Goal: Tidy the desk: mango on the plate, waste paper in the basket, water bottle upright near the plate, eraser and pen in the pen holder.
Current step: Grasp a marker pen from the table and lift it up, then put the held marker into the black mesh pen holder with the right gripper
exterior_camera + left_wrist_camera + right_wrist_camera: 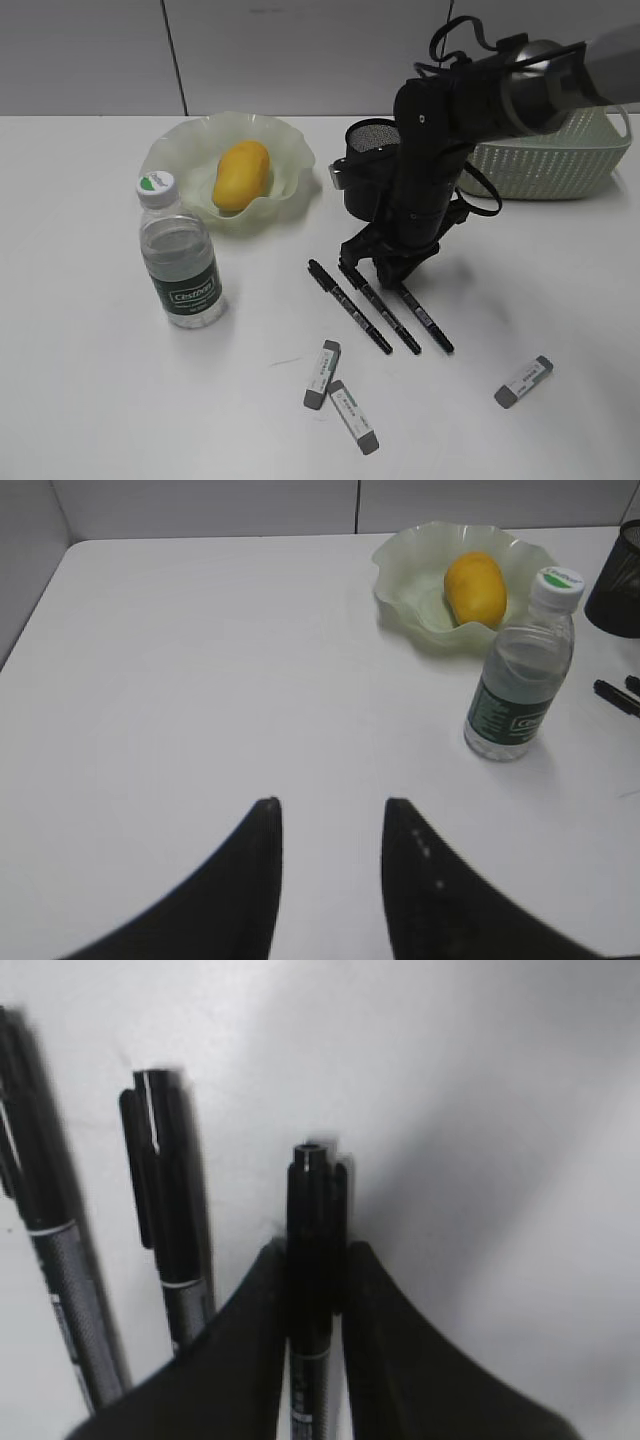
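The mango [241, 175] lies on the pale-green plate [290, 150]. The water bottle [180, 265] stands upright in front of the plate. Three black pens lie side by side on the desk [100, 400]. My right gripper [385, 265] is down over them. In the right wrist view it [315, 1250] is shut on the rightmost pen [315, 1190]. The pen holder [365, 140] stands just behind the right arm. Three erasers [322, 373] [353, 416] [523, 381] lie near the front. My left gripper [330, 810] is open and empty over bare desk. No waste paper shows.
The basket [550, 160] stands at the back right, partly behind the right arm; its inside is hidden. The other two pens [165, 1200] [40, 1240] lie close to the left of the gripped one. A grey wall runs behind the desk.
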You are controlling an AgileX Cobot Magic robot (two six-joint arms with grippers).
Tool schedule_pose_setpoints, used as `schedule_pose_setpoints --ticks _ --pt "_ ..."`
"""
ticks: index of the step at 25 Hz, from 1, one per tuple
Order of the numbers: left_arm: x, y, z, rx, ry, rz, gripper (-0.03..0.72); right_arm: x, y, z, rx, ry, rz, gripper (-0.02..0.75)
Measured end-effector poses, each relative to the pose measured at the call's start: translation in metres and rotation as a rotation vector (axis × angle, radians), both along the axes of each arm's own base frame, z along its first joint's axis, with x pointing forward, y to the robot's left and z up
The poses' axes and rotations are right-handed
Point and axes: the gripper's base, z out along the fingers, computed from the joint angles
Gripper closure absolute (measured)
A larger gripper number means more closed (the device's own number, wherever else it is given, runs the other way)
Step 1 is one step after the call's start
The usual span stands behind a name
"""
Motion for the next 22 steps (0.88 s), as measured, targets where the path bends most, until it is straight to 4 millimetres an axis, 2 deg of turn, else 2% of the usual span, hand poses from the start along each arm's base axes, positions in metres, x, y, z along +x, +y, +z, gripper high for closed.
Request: schedule_pose_setpoints --ticks 3,6,9,11,12,14,15,17,20,22 --pt "0.0 0.0 0.0 0.0 0.0 0.0 0.444 -0.001 -0.001 0.025 0.02 -0.039 0.003 0.601" --pt "0.0 0.0 0.0 0.0 0.0 0.0 0.447 -0.006 -0.004 0.085 0.102 -0.19 0.005 0.602" --pt "0.0 0.0 0.0 0.0 0.0 0.0 0.449 -0.016 -0.012 0.151 0.264 -0.546 0.028 0.602" --pt "0.0 0.0 0.0 0.0 0.0 0.0 0.45 -0.021 -0.019 0.183 0.396 -0.86 0.069 0.602" --pt "0.0 0.0 0.0 0.0 0.0 0.0 0.45 -0.022 -0.022 0.193 0.444 -0.99 0.095 0.602" --pt "0.0 0.0 0.0 0.0 0.0 0.0 0.45 -0.016 -0.025 0.194 0.552 -1.2 0.115 0.602" --pt "0.0 0.0 0.0 0.0 0.0 0.0 0.45 -0.01 -0.024 0.185 0.58 -1.255 0.12 0.602" --pt "0.0 0.0 0.0 0.0 0.0 0.0 0.45 0.007 -0.025 0.154 0.596 -1.288 0.106 0.602" --pt "0.0 0.0 0.0 0.0 0.0 0.0 0.452 0.024 -0.026 0.096 0.569 -1.214 0.048 0.602" --pt "0.0 0.0 0.0 0.0 0.0 0.0 0.452 0.029 -0.029 0.072 0.545 -1.168 -0.008 0.602"
